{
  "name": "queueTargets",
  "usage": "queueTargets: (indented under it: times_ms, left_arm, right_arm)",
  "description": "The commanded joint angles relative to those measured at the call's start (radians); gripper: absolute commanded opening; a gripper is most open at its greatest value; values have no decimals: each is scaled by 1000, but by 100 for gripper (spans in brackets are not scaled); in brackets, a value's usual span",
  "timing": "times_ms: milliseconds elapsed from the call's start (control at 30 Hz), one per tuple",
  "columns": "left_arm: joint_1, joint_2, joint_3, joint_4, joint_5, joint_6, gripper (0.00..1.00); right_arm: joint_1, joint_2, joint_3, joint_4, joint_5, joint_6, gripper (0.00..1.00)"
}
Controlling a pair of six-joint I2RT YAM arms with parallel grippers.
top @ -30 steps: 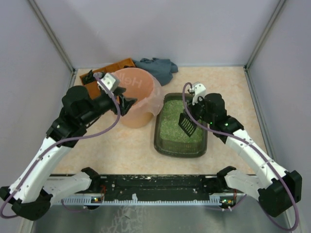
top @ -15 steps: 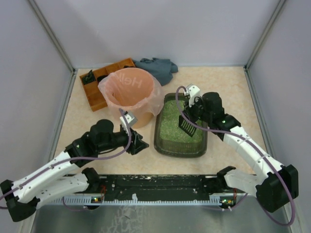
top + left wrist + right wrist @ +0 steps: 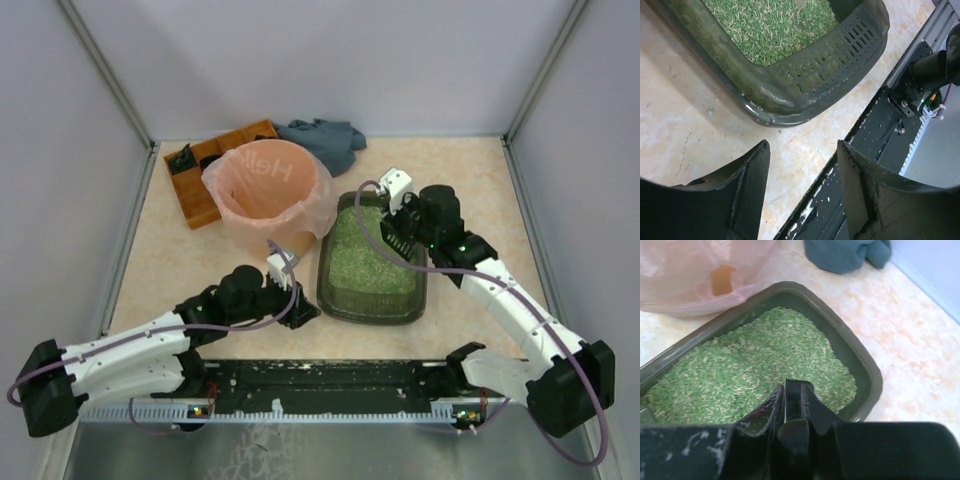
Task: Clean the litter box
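The litter box (image 3: 370, 314) is by the table's (image 3: 480, 190) front edge. My left claw (image 3: 802, 147) is wide; my right claw (image 3: 791, 387) holds a scoop (image 3: 394, 243).

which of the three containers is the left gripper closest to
The litter box, the dark tray of green granules: the open left gripper sits just off its near left corner. The pink-bagged bin and the orange tray lie farther back.

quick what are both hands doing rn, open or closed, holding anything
Left hand: open, holding nothing.
Right hand: closed on the black scoop, above the litter box.
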State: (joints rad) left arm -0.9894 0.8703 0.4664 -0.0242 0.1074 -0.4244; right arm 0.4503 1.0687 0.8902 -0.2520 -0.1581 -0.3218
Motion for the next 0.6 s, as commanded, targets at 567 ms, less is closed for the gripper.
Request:
queueTargets:
  times_ms: [567]
  left_arm:
    - [-32,151,-8,165,-71,-18,57]
  right_arm:
    - [306,162,19,100,989,261,0]
